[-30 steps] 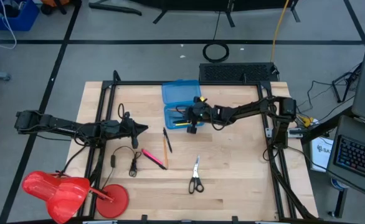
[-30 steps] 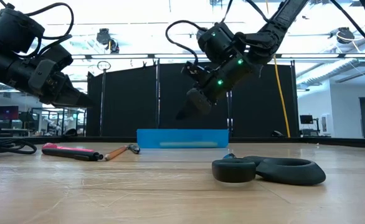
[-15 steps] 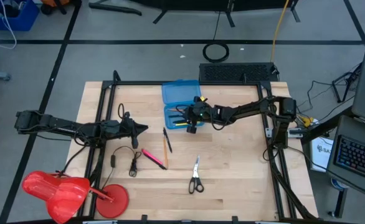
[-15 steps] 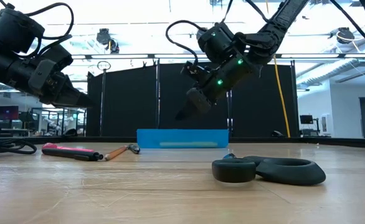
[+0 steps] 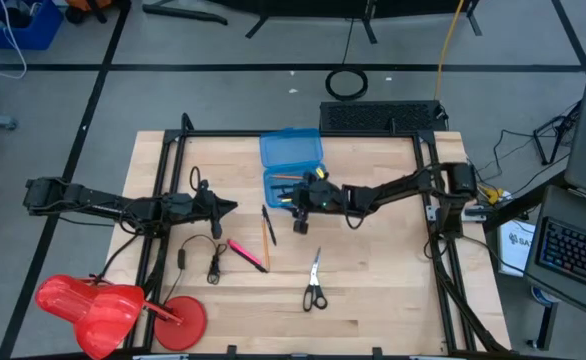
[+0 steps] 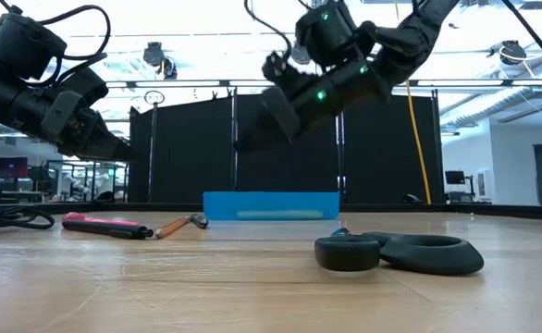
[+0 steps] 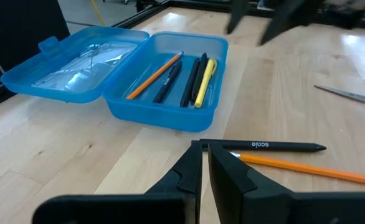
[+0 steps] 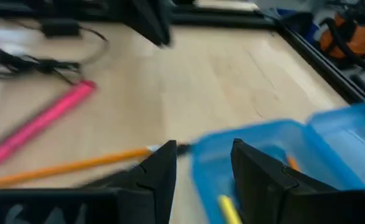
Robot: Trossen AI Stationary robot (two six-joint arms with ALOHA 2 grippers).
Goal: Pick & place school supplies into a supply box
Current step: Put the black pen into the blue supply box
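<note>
The blue supply box [image 5: 291, 167] lies open at the table's far middle, lid flat beside the tray. An orange pencil, black pens and a yellow pen [image 7: 202, 82] lie in the tray. On the wood lie a black pen [image 5: 269, 221], an orange pencil [image 5: 265, 236], a pink pen [image 5: 245, 253] and scissors [image 5: 314, 284]. My right gripper [image 5: 299, 221] hangs open and empty in the air just near of the tray [image 8: 276, 155]. My left gripper [image 5: 229, 208] waits shut at the left, off the table [image 7: 204, 163].
A thin black cable with a plug [image 5: 205, 256] lies near the left arm. Red plastic pieces [image 5: 108, 305] sit at the near left corner. A black frame [image 5: 428, 200] borders the table. Bare wood lies around the scissors [image 6: 400, 252].
My right gripper has swung away from the supply box toward the table's near edge, rising a little and rolling at the wrist; nothing shows between its fingers. The box and the loose supplies lie as they did.
</note>
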